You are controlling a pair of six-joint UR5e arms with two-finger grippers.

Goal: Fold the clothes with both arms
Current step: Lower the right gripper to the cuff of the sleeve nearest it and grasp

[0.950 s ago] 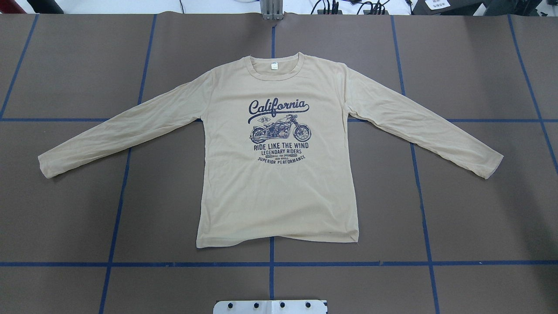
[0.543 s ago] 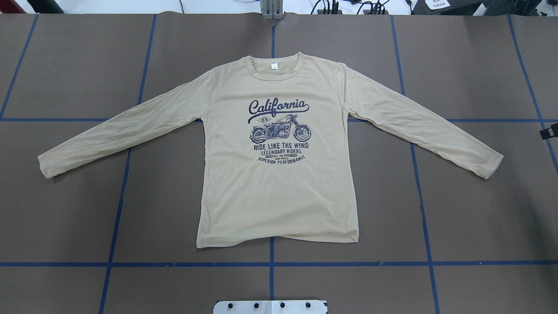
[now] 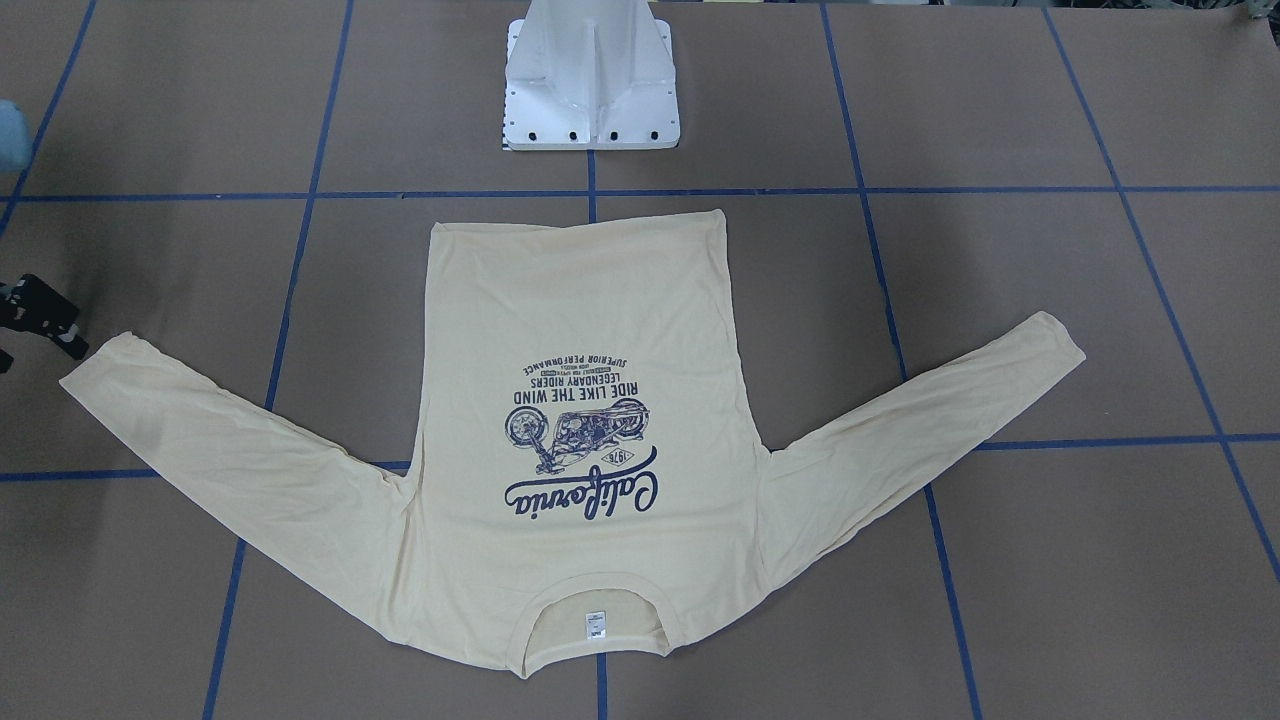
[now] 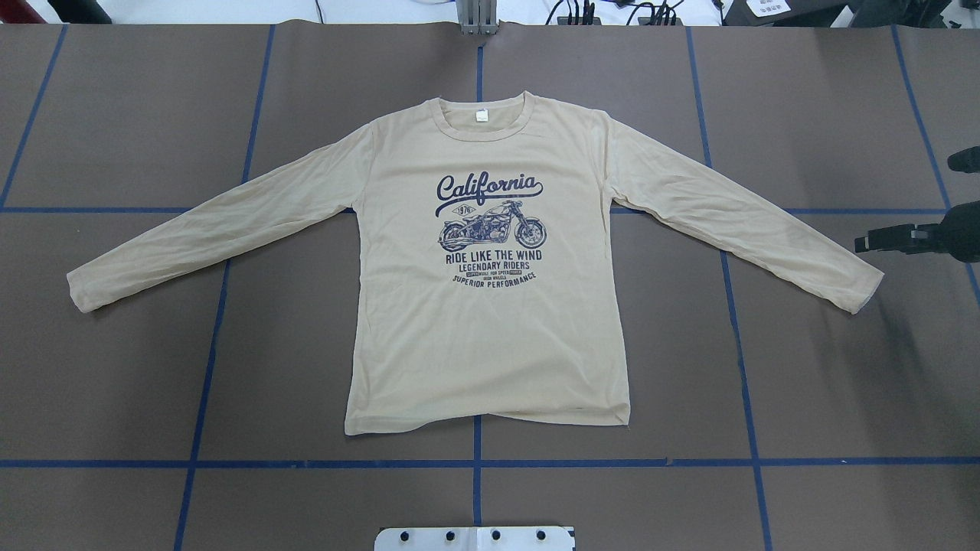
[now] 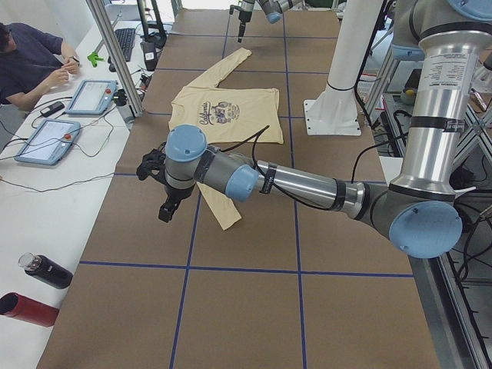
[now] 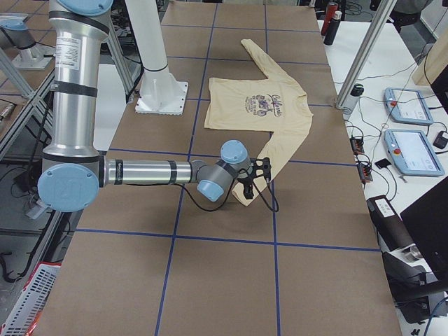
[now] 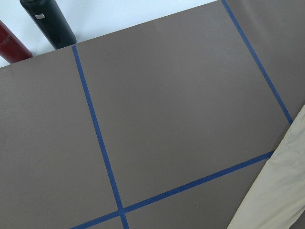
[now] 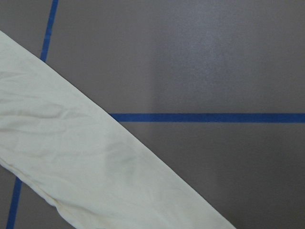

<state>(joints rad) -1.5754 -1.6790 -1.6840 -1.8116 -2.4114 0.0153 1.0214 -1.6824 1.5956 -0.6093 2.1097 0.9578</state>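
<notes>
One T-shirt (image 4: 490,337) flat mid-table (image 4: 804,383), print up, sleeves spread | right gripper (image 4: 903,237) near right-side cuff, grip state unreadable | left gripper (image 5: 165,192) high above the table, grip state unreadable

At three o'clock overhead, the view's edge cuts off my right gripper (image 4: 867,243); I can't read its jaws. My left gripper (image 5: 164,207) shows only side-on, jaws unreadable.

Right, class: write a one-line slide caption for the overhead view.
Cream long-sleeved T-shirt spread flat, print up, right gripper near one cuff.
</notes>
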